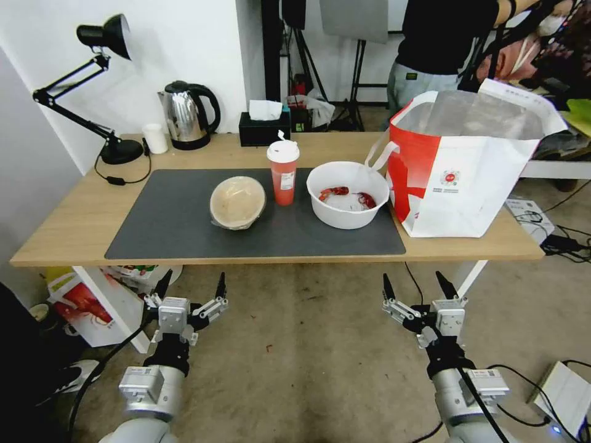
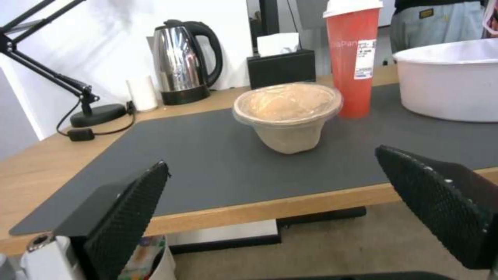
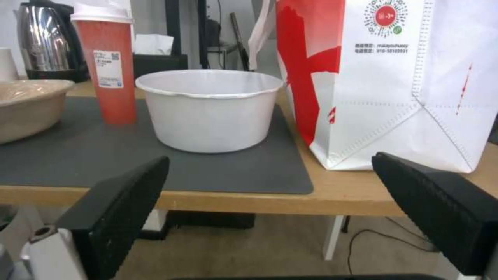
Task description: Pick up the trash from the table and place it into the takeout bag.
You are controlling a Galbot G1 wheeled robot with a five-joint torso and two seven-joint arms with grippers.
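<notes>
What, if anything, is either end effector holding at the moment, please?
Nothing: the left end effector and right end effector hang open before the table.

The long light-wood table (image 1: 74, 227) has a smooth, pale grain, and the large dark grey mat (image 1: 178, 227) on it looks matt and faintly rubbery. The tan round lidded bowl (image 1: 237, 202) seems rough paper pulp under a glossy clear film lid. The tall red drink cup (image 1: 284, 177) is shiny plastic with a paper label. The wide white round bowl (image 1: 348, 206) is smooth with a slight sheen. The boxy white takeout bag (image 1: 468, 191) looks like smooth laminated sheet with silvery foil lining. The finger pads (image 2: 130, 210) are black, knurled rubber.
</notes>
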